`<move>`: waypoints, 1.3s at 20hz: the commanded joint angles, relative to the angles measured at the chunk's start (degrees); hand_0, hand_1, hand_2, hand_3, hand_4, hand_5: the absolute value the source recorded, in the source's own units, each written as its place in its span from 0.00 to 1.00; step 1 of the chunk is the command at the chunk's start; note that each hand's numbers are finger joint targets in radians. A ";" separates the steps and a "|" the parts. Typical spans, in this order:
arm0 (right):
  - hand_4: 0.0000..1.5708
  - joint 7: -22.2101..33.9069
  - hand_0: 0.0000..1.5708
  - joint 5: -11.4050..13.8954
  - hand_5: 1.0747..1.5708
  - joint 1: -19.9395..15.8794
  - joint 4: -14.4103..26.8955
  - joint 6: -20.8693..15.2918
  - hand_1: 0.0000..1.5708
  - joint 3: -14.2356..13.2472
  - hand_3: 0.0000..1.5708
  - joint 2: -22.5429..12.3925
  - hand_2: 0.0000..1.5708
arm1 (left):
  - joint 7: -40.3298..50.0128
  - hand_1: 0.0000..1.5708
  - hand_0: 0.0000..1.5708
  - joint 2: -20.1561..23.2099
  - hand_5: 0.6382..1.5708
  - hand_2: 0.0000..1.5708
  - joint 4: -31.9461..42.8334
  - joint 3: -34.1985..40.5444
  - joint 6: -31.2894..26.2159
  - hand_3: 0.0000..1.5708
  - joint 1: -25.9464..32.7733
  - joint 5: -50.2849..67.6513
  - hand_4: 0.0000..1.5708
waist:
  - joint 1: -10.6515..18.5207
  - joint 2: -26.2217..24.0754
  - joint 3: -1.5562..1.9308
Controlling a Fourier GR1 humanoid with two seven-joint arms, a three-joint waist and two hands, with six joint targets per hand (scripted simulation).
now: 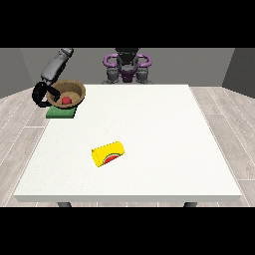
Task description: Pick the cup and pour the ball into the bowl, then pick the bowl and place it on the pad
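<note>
A brown bowl (74, 89) with a red ball (65, 100) inside it rests tilted over the green pad (61, 113) at the table's far left. The black hand at the view's left (41, 94) has its fingers curled round the bowl's left rim. A yellow cup (108, 153) lies on its side near the middle of the table, its red print toward the camera. No hand shows at the view's right.
The white table (164, 139) spreads to the right and front of the cup. The robot's torso (127, 67) stands behind the table's far edge. The arm (56, 65) reaches down to the bowl from the upper left.
</note>
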 commanded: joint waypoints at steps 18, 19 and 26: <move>0.79 -3.66 1.00 2.97 1.00 -2.22 8.67 3.31 1.00 0.32 0.83 -4.54 1.00 | 3.32 0.00 0.00 -3.01 0.96 0.00 -6.59 -2.16 2.89 0.00 3.28 1.92 0.00 | 1.82 -3.16 -0.08; 0.79 -0.53 1.00 2.90 1.00 -4.54 7.53 3.76 1.00 0.64 0.84 -5.33 1.00 | 3.54 0.00 0.00 -0.19 0.96 0.00 -2.85 -1.25 0.86 0.00 0.99 2.52 0.00 | 0.92 -1.89 -0.11; 0.71 -6.47 1.00 0.73 0.99 -1.40 12.84 4.11 1.00 -2.64 0.72 -4.04 1.00 | 4.83 0.00 0.00 0.54 0.95 0.00 -7.08 0.02 1.37 0.00 1.59 4.81 0.00 | 1.67 0.43 -0.02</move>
